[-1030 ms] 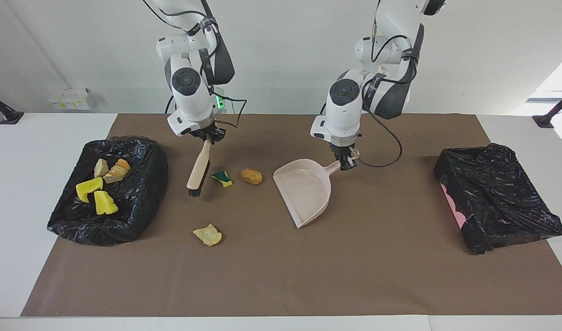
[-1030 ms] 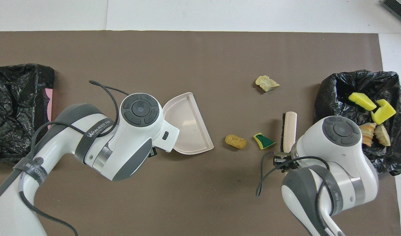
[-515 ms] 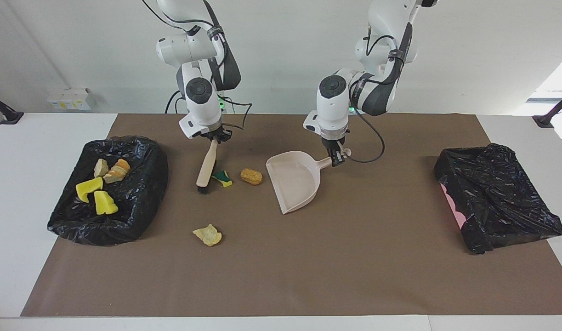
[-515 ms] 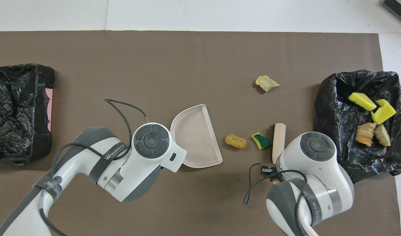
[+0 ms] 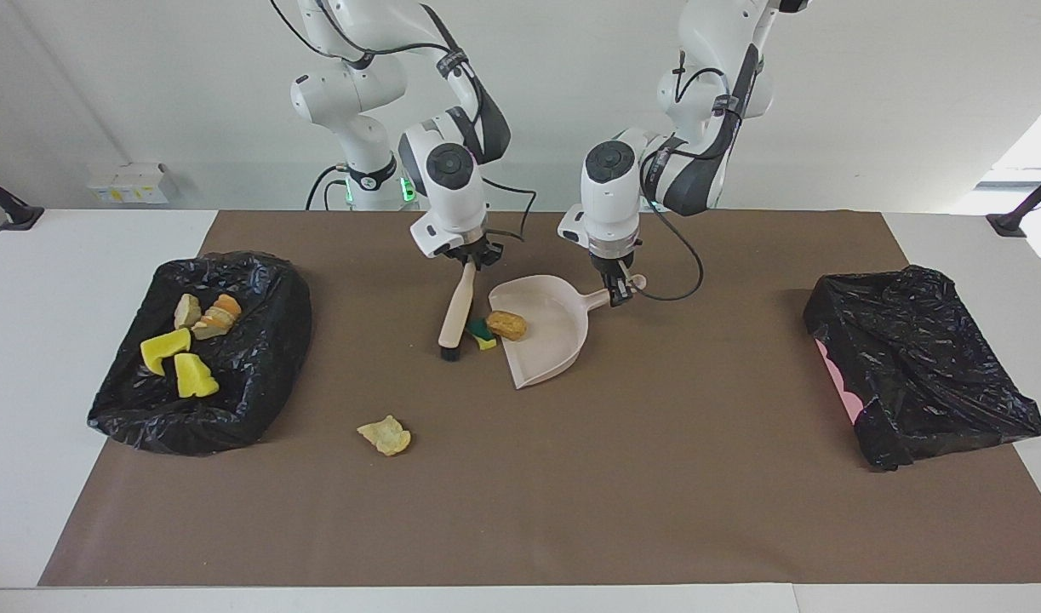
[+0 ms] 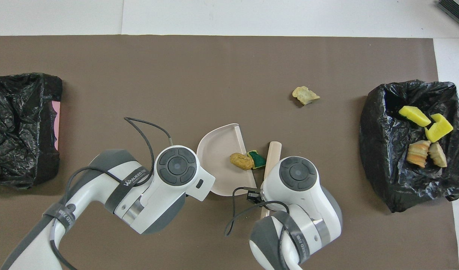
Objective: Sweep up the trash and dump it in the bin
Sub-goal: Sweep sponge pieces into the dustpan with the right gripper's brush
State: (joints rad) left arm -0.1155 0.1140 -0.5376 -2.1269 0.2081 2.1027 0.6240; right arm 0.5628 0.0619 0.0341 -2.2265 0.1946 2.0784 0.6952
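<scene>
Sweeping step: right end effector (image 5: pixel 469 258) clamps the brush (image 5: pixel 456 313), pushing the green-and-yellow sponge bit (image 5: pixel 483 333) and brown lump (image 5: pixel 506 324) into the dustpan (image 5: pixel 547 339), whose handle the left end effector (image 5: pixel 618 289) grips (one tan scrap (image 5: pixel 385 435) remains). Next, probably: finish the push.

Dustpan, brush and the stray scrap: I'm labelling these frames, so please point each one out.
dustpan (image 5: pixel 547 340), facing view, on its bare pan floor.
brush (image 5: pixel 457 313), facing view, on the middle of its handle.
stray scrap (image 5: pixel 385 436), facing view, on the lump's middle, alone on the mat.
</scene>
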